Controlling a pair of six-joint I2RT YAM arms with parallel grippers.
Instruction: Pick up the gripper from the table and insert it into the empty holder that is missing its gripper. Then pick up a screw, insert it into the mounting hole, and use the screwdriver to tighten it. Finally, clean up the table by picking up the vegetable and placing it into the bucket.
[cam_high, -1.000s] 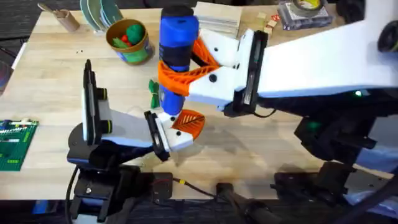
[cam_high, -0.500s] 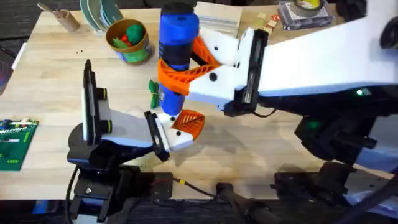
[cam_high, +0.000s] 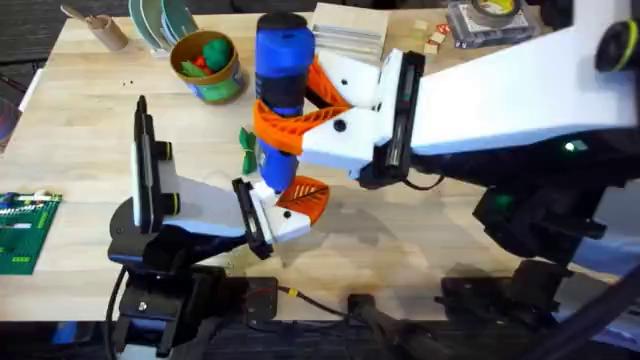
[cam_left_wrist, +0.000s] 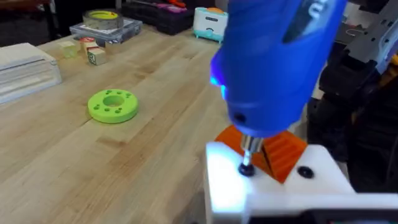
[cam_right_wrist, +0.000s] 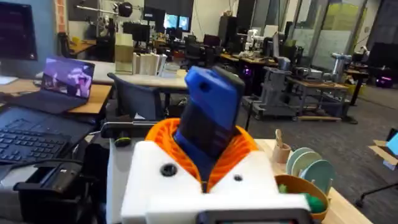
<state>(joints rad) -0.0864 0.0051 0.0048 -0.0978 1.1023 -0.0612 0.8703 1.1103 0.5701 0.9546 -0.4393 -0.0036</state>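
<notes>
1. Two arms are at work. Nearest the camera, the left gripper (cam_high: 285, 205) is held up above the table (cam_high: 400, 240), and I cannot tell if its fingers are spread or pressed together.
2. At its tip sit the white holder (cam_left_wrist: 249, 186) and the orange gripper (cam_high: 303, 195) piece with the ribbed face. A dark screw (cam_left_wrist: 247, 168) sits in the white holder's hole.
3. Just above, the blue screwdriver (cam_high: 283, 85) stands almost straight up, its long side running up and down. Its thin metal bit (cam_left_wrist: 250, 148) points down onto the screw.
4. The right gripper (cam_high: 300, 115) pinches the screwdriver's body between its orange fingers.
5. What could go wrong: if the screwdriver leans, the bit may slip off the screw and scratch the white part. Pushing too hard could shove the holder sideways, so the screw goes in crooked.
6. A little farther, the green vegetable (cam_high: 246, 148) lies on the table just beside the screwdriver, not yet cleaned up.
7. Farthest, the yellow bucket (cam_high: 207, 65) stands near the back edge, already holding toy food.
</notes>
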